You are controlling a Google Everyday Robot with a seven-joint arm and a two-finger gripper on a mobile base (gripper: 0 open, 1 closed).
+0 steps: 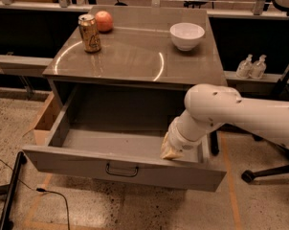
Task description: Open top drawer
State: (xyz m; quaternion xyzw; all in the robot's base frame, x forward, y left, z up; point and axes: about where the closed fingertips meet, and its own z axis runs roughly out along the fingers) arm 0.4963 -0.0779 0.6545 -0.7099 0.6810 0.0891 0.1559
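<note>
Top drawer, the wide grey metal one with the tall front panel (77,161), was pulled well out of the grey metal cabinet (130,51). Its front stood nearest the camera, slightly skewed, with the right end nearer than the left. The small black bail handle (121,170) sat at the centre of the front, nothing touching it. Drawer interior was visible and grey.

The white robot arm (230,111) came in from the right and angled down into the drawer's near right corner. The gripper (171,150), with a pale yellowish tip, sat just behind the front panel's top edge, to the right of the handle. It was closed; cannot tell whether it touched the panel.

On the cabinet top: a gold drink can (89,32) upright at far left, a round orange-red fruit (104,20) just beyond it, and a white bowl (186,35) at far right, well apart from both.

Two small pale bottles (252,66) stood on a low ledge to the right. A brown cardboard box (46,121) sat against the cabinet's left side.
</note>
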